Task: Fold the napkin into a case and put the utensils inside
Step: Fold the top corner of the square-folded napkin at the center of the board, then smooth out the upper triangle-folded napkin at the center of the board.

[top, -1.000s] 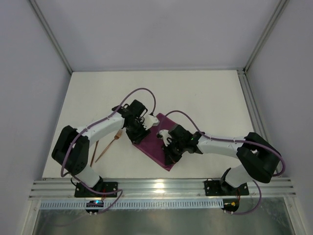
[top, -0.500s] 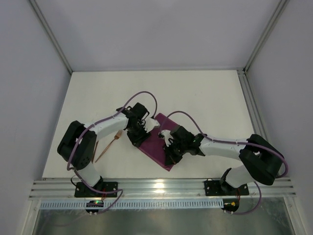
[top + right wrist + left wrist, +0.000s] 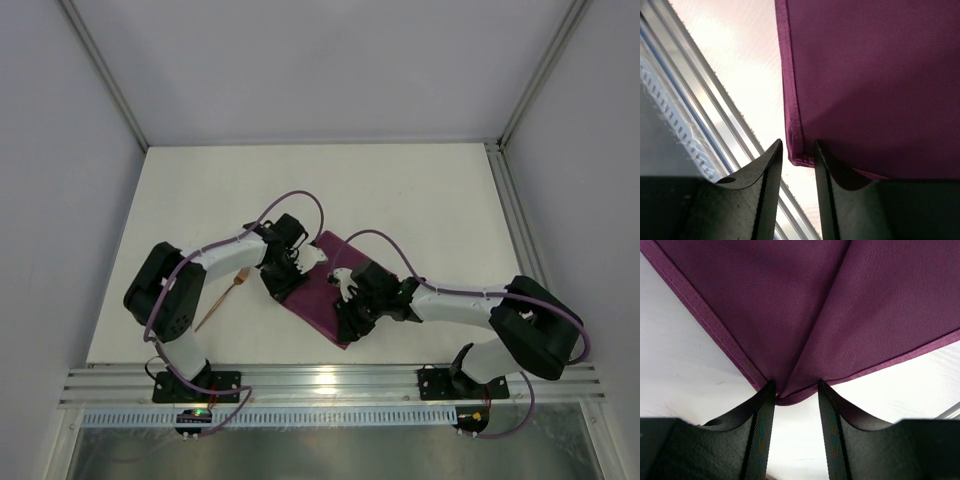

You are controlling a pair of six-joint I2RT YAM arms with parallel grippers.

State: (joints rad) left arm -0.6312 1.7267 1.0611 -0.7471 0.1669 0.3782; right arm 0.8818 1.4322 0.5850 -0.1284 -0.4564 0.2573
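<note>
The plum-purple napkin (image 3: pixel 320 296) lies folded into a narrow oblong case in the middle of the table, running diagonally. My left gripper (image 3: pixel 283 281) is open at its left corner. In the left wrist view the napkin's folded corner (image 3: pixel 790 390) sits right at the tips of the gripper (image 3: pixel 796 386), with bare table between the fingers. My right gripper (image 3: pixel 345 320) is open at the near corner. In the right wrist view that hemmed corner (image 3: pixel 799 150) lies at the tips of the gripper (image 3: pixel 797 146), not clamped. A copper fork (image 3: pixel 223 302) of the utensils lies left of the napkin, outside it.
The white table (image 3: pixel 400 190) ends at a metal rail (image 3: pixel 330 380) close in front of the napkin's near corner; that rail (image 3: pixel 700 100) also shows in the right wrist view. The left arm's elbow (image 3: pixel 165 285) hangs over the area left of the fork.
My right gripper has opened and let go of the napkin's near corner. The left gripper has come down slightly at the napkin's left end, its jaws unchanged.
</note>
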